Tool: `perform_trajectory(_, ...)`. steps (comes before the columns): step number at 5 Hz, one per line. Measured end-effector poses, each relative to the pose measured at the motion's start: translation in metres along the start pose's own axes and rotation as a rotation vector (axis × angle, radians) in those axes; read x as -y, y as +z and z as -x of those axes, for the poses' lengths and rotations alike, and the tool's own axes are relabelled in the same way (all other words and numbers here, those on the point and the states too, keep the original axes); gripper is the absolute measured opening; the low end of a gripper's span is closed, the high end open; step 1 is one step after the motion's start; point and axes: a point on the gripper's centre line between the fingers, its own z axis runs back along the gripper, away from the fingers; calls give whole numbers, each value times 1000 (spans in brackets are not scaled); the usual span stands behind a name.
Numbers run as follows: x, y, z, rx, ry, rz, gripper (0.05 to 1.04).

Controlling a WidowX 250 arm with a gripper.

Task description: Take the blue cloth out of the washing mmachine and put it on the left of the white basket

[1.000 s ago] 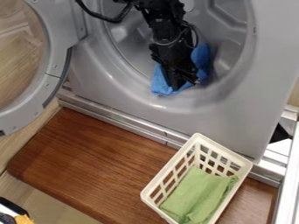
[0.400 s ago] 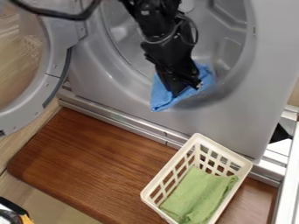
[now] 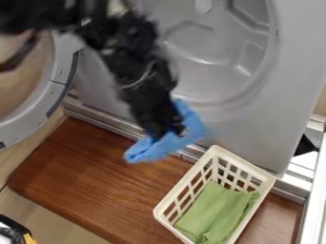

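My tool (image 3: 167, 135) is pointing down at a slant, and it is closed on the blue cloth (image 3: 151, 151), which it is holding. The cloth spreads to both sides of my tool, with one end reaching down to the left in the view. It is outside the washing machine (image 3: 245, 128), in front of it and below its round opening (image 3: 210, 57), and it covers a part of the metal strip (image 3: 111, 121) at the foot of the machine and a part of the brown wooden desk (image 3: 102, 186). The white basket (image 3: 186, 177) stands on this desk, lower and to the right of the cloth in the view, and in it lies a green cloth (image 3: 219, 207). My arm comes from the upper left, passing before the open round door (image 3: 58, 88). In the lower left corner there is a black and yellow thing (image 3: 28, 238).
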Motion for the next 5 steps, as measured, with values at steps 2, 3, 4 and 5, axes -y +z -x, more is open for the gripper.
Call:
perform_trajectory(2,-25,5,46,-46,144,-73,51)
perform_trajectory(3,-46,4,64,-56,228,-104,51)
perform_trajectory(4,-58,-10,74,-93,259,-87,51)
perform_trajectory(5,-68,-40,68,-142,259,-40,51)
